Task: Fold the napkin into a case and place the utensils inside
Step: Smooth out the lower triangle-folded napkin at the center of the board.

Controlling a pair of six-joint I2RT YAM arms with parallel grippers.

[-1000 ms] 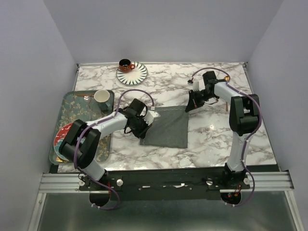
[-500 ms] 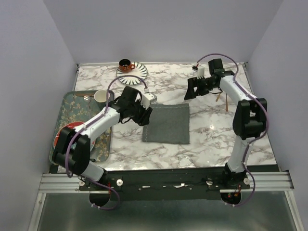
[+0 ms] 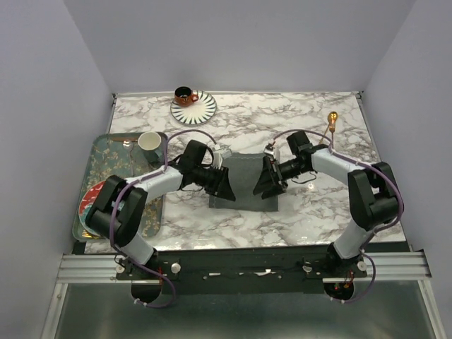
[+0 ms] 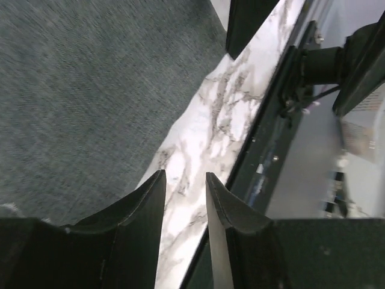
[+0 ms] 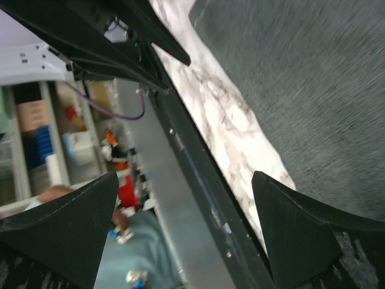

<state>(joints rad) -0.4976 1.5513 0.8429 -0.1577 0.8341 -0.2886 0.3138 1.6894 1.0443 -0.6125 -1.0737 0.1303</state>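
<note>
Dark grey, near-square folded cloth napkin (image 3: 244, 176) lies flat, edges parallel to the white marble bench (image 3: 304, 212). Left hand (image 3: 226, 185) slightly open and right hand (image 3: 266, 182) wide open, both newly flanking it.

Matt woven grey cloth napkin (image 3: 244, 182), glossy marble-look table (image 3: 296, 121), shiny, seemingly metal utensil (image 3: 332, 117)

Overhead view, close wrist views, napkin (image 3: 245, 182) shared

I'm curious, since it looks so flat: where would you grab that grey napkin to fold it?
Probably at its near corners, coming down from above: the napkin lies flat on the table, so only its thin edges offer something to pinch.
</note>
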